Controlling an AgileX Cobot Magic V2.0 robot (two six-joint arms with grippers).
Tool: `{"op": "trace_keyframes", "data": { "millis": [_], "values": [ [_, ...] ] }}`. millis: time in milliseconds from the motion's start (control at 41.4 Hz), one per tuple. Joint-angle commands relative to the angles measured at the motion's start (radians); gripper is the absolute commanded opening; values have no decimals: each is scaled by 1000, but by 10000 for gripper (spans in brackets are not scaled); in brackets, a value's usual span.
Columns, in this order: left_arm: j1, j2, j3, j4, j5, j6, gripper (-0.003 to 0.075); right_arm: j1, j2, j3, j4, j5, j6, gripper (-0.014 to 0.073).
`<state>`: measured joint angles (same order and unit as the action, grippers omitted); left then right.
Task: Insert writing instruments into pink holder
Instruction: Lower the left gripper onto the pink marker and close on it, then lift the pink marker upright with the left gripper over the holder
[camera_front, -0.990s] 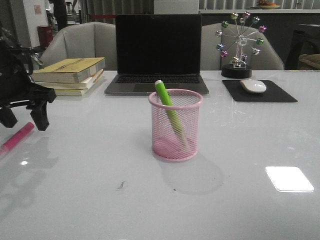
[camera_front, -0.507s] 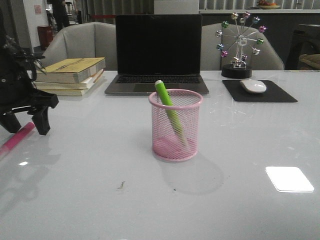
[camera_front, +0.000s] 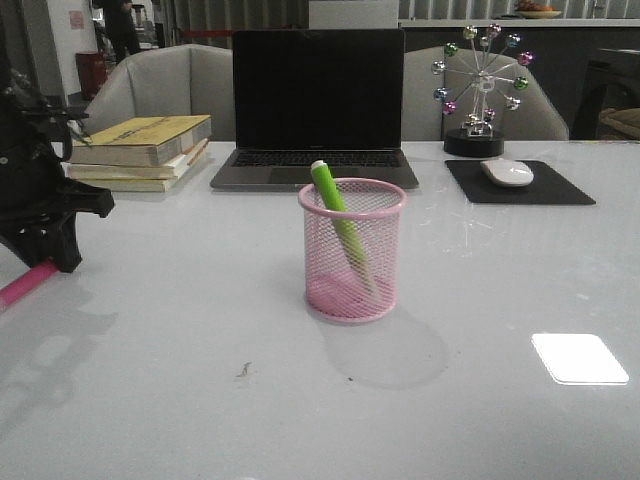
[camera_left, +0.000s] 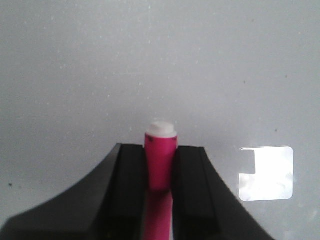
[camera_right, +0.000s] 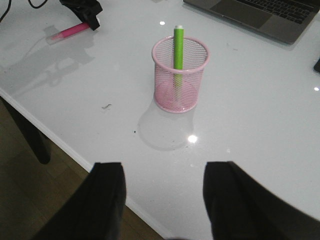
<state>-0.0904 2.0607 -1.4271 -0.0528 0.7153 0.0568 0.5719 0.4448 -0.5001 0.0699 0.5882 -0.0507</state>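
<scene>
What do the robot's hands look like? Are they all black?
Yes, both look black. The left gripper has two flat, blocky matte fingers that widen toward the wrist. The right gripper has two broad fingers with rounded tips. The left arm is black too, with dark cables.

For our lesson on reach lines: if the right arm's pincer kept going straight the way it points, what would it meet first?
Probably the bare table, short of the pink holder. The open right pincer aims down at it; depth is unclear.
</scene>
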Motion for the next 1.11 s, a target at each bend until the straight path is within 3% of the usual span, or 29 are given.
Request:
{"op": "trace_keyframes", "data": {
  "millis": [0, 338, 604, 797, 918, 1014, 1087],
  "values": [
    [-8, -131, 32, -7, -76, 2, 91, -4, 4, -28, -3, -73, -9, 467],
    [-113, -532, 411, -42, -511, 6, 91, -4, 4, -28, -3, -73, -9, 467],
    [-336, -755, 672, -99, -956, 6, 91, -4, 4, -28, -3, -73, -9, 467],
    [-544, -753, 707, -101, -1223, 6, 91, -4, 4, -28, -3, -73, -9, 467],
    [-644, -682, 707, -101, -1497, 6, 91, -4, 4, -28, -3, -73, -9, 467],
    [-672, -608, 698, -101, -1651, -36, 91, -4, 4, -28, -3, -73, -9, 467],
    [-674, -547, 667, -101, -1677, -85, 91, -4, 4, -28, -3, -73, -9, 467]
  ]
}}
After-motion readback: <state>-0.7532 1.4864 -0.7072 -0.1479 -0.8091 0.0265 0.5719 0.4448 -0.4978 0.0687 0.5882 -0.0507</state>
